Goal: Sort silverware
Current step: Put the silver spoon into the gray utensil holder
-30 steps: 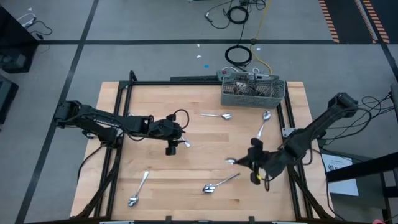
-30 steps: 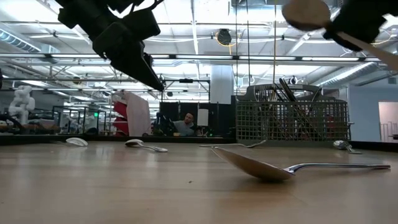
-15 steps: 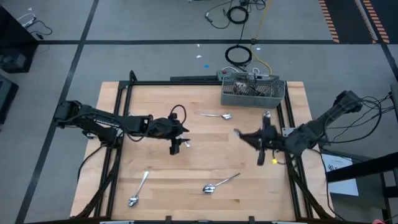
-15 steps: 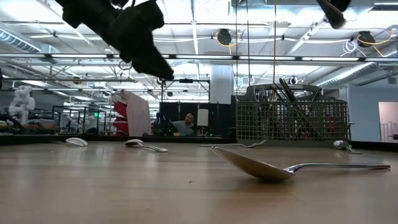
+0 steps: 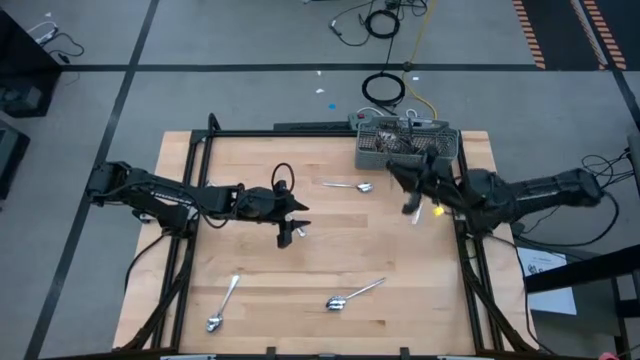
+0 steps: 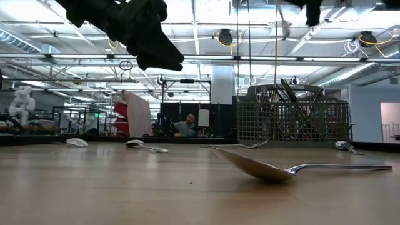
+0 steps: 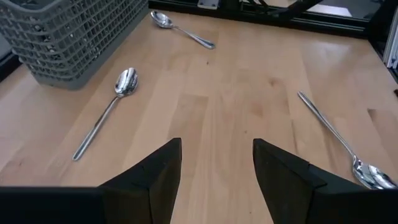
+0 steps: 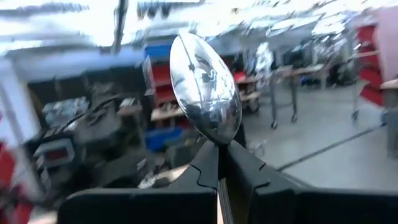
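Both arms matte black, jointed tubular links. Left arm (image 5: 165,193): thin black cable looped above wrist. Left tool (image 7: 217,165): two blocky black wedge fingers. Right arm (image 5: 530,190): black, small yellow mark near right tool (image 5: 412,178).

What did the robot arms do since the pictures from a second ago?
The right gripper, shut on a spoon, swung from the table's front right up to the grey basket at the back. The left gripper, fingers open and empty, only drifted slightly toward the table's middle. The spoons lying on the table and the basket stayed put.
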Controlling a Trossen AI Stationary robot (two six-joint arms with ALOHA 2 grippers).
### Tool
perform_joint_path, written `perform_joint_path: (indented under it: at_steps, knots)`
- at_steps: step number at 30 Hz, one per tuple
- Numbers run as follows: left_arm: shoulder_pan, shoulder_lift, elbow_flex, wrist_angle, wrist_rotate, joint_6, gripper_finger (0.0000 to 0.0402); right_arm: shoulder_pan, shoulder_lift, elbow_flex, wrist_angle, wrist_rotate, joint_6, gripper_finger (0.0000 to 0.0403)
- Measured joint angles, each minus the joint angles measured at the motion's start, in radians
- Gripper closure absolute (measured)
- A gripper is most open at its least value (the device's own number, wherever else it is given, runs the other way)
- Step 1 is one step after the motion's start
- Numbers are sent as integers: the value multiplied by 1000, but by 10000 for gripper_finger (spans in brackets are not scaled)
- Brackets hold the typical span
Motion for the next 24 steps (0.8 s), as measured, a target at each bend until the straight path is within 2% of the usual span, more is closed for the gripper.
perform_joint_path:
  at_steps: [5, 8, 15, 20, 24]
  knots:
    - [0, 0, 0, 0, 0, -53, 197, -243, 75, -118, 286, -150, 45, 403]
    - [-2, 0, 0, 0, 0, -74, 197, -349, 159, -133, 412, -226, 69, 403]
    - [-2, 0, 0, 21, 0, -127, 197, -515, 377, -71, 533, -236, 28, 403]
    - [-2, 0, 0, 22, 0, -134, 197, -624, 542, -26, 623, -311, 83, 403]
    - [-2, 0, 0, 21, -7, -134, 197, -681, 643, 0, 691, -314, 111, 403]
